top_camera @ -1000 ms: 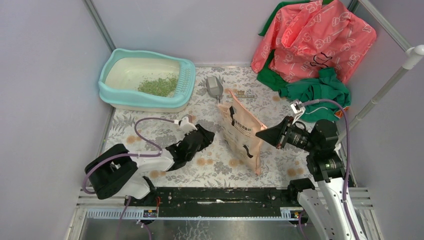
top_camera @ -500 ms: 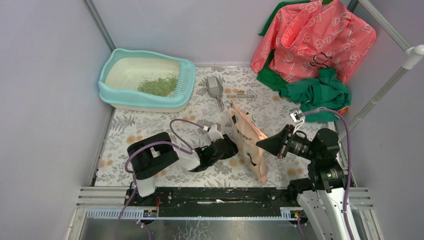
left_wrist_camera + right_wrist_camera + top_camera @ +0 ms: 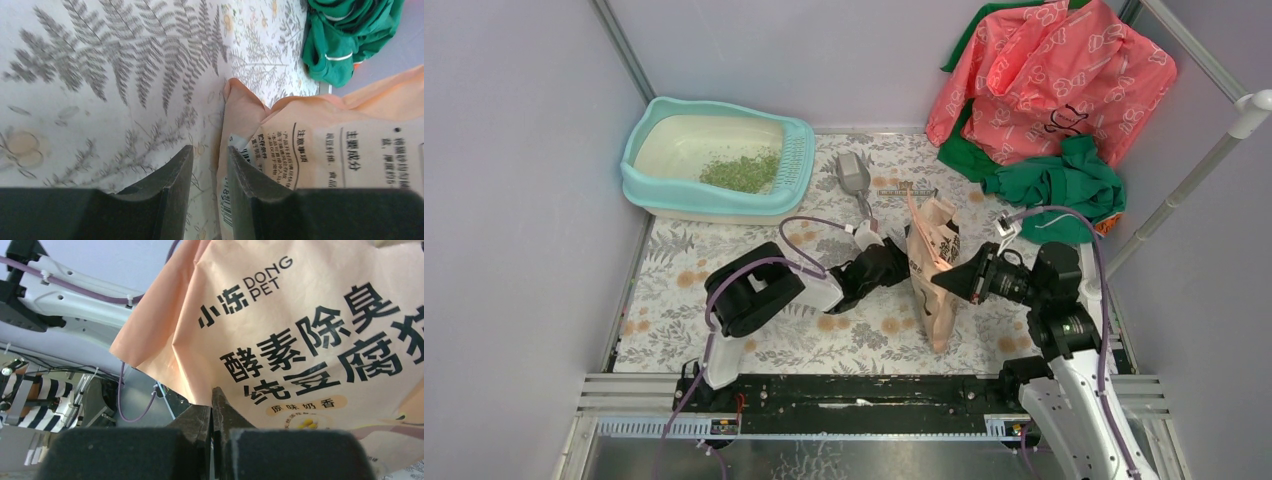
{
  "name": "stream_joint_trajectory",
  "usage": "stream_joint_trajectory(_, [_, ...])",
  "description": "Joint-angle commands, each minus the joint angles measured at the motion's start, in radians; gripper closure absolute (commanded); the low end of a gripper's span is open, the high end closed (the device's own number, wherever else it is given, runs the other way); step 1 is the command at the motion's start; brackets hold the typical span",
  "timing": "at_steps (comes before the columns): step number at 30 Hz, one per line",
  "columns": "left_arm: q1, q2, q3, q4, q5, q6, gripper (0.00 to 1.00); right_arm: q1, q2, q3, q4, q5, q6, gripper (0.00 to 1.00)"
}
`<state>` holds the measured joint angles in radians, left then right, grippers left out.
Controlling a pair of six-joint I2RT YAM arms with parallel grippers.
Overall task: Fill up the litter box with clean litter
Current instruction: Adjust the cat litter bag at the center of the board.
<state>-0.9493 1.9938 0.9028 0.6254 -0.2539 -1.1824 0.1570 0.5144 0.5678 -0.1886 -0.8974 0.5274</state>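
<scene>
The turquoise litter box [image 3: 646, 190] stands at the far left, with a patch of green clean litter [image 3: 742, 170] in its cream pan. A pink-orange litter bag [image 3: 932, 275] stands upright mid-table. My right gripper [image 3: 941, 279] is shut on the bag's edge [image 3: 300, 330], the fingers [image 3: 200, 420] pinched flat on the thin paper. My left gripper [image 3: 904, 262] is at the bag's left side. In the left wrist view it [image 3: 210, 149] is open, the bag's edge [image 3: 240, 115] lying just past the right finger and the floral mat showing in the gap.
A grey scoop [image 3: 854, 175] lies on the floral mat [image 3: 724, 260] between box and bag. A pink-red cloth [image 3: 1054, 75] and a green garment [image 3: 1054, 185] are heaped at the far right. Grey walls close in the left and back; a white pole [image 3: 1194, 170] slants at right.
My left arm swung right across the mat, from the table's left part up to the bag. The bag turned and stood up more upright in my right gripper.
</scene>
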Motion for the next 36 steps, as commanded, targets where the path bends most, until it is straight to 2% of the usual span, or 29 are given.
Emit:
stream_joint_trajectory(1, [0.054, 0.014, -0.009, 0.152, 0.076, 0.008, 0.61, 0.009, 0.082, 0.047, 0.102, 0.03, 0.002, 0.96])
stream_joint_trajectory(7, [0.095, -0.017, -0.098, 0.218, 0.122, 0.009, 0.61, 0.042, 0.196, 0.143, 0.059, 0.022, -0.003, 0.94])
stream_joint_trajectory(11, [0.111, -0.013, -0.109, 0.234, 0.15, 0.0, 0.61, 0.127, 0.285, 0.228, 0.014, 0.041, -0.025, 0.9])
stream_joint_trajectory(13, [0.113, -0.015, -0.106, 0.225, 0.153, 0.0, 0.61, 0.174, 0.304, 0.269, 0.0, 0.043, -0.032, 0.81])
stream_joint_trajectory(17, [0.112, -0.019, -0.106, 0.216, 0.156, 0.0, 0.61, 0.192, 0.32, 0.376, -0.074, 0.021, -0.057, 0.55])
stream_joint_trajectory(21, [0.115, -0.023, -0.119, 0.222, 0.159, -0.002, 0.61, 0.191, 0.315, 0.495, -0.254, 0.162, -0.13, 0.47])
stream_joint_trajectory(24, [0.126, -0.033, -0.139, 0.241, 0.163, -0.002, 0.61, 0.191, 0.318, 0.545, -0.359, 0.365, -0.119, 0.46])
stream_joint_trajectory(26, [0.137, -0.04, -0.148, 0.257, 0.175, 0.002, 0.61, 0.191, 0.349, 0.561, -0.429, 0.5, -0.103, 0.52])
stream_joint_trajectory(28, [0.148, -0.047, -0.149, 0.273, 0.193, 0.01, 0.61, 0.191, 0.392, 0.553, -0.475, 0.616, -0.092, 0.54])
stream_joint_trajectory(32, [0.158, -0.063, -0.129, 0.263, 0.208, 0.035, 0.61, 0.188, 0.432, 0.476, -0.441, 0.777, -0.044, 0.57])
stream_joint_trajectory(36, [0.171, -0.062, -0.111, 0.261, 0.22, 0.047, 0.61, 0.169, 0.48, 0.419, -0.398, 0.861, -0.018, 0.6])
